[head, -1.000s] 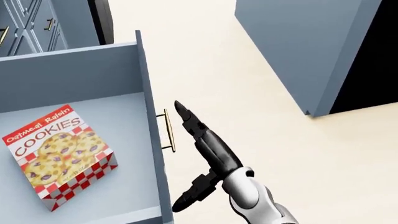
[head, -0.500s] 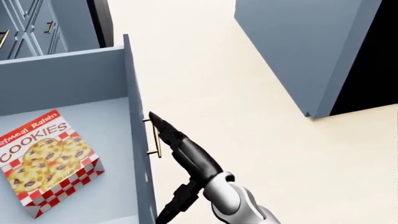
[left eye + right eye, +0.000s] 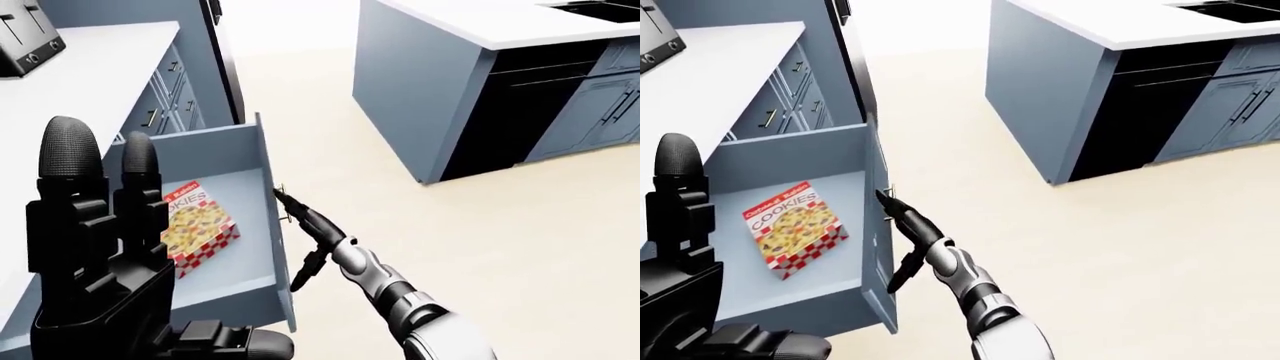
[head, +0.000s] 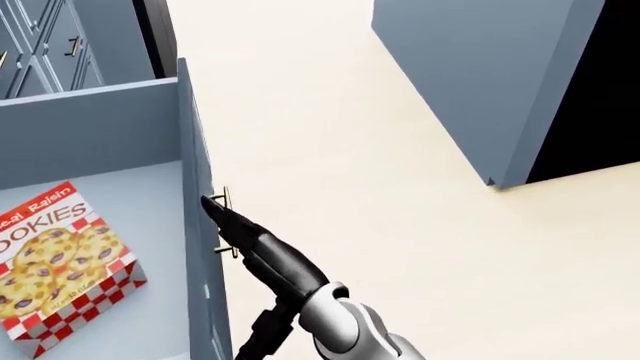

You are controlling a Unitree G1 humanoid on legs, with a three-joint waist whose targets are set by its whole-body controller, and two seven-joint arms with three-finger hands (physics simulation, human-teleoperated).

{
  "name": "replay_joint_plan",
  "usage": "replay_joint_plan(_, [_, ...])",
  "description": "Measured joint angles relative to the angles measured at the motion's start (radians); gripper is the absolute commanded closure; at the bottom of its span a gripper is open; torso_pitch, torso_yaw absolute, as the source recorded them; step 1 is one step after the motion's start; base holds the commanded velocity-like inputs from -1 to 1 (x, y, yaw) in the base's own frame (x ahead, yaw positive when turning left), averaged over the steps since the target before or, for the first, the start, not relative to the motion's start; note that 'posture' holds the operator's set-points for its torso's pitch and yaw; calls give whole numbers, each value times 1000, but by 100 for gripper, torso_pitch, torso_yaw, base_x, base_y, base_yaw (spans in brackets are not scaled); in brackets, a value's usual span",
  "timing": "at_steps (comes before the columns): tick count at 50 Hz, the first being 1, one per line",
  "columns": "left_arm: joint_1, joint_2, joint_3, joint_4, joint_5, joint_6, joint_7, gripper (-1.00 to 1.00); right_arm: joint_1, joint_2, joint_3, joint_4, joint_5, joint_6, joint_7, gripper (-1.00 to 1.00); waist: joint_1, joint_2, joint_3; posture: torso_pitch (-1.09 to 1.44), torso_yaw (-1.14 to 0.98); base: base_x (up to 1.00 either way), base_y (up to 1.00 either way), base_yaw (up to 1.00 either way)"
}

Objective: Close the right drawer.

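Okay, my right hand [image 4: 232, 225] has its fingers stretched straight, thumb hanging loose below, gripping nothing, fingertips touching the brass handle [image 4: 226, 223] on the drawer [image 4: 192, 195] front. That drawer is open just left of the hand, cookie box [image 4: 62, 266] lying inside. My left hand [image 3: 100, 255] is raised at far left, fingers upright and spread.

Cookie box [image 3: 794, 228], toaster [image 3: 28, 43] on white counter [image 3: 70, 97], grey island [image 3: 440, 82].

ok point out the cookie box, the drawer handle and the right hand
cookie box [image 3: 795, 226], right-eye view, middle of its printed top
drawer handle [image 4: 226, 223], head view, on the brass bar
right hand [image 4: 262, 253], head view, on the black fingers
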Motion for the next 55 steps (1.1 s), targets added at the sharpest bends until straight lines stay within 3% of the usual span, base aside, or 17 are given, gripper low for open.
replay_joint_plan(11, [-7,-3,13,-11,-10,14,-2,-100,-3,17,-8,6,-6,19,3,-100,-5,4,0,0,0,0,0,0])
replay_joint_plan(19, [-3,-4,9,-14,-9,17,-4,-100,14,22,-22,-1,13,3,71,-100,-14,7,-4,0,0,0,0,0])
replay_joint_plan(55, [-12,-6,21,-31,-18,39,-8,-100,-1,81,3,12,-49,16,202,-100,-13,13,-5,0,0,0,0,0])
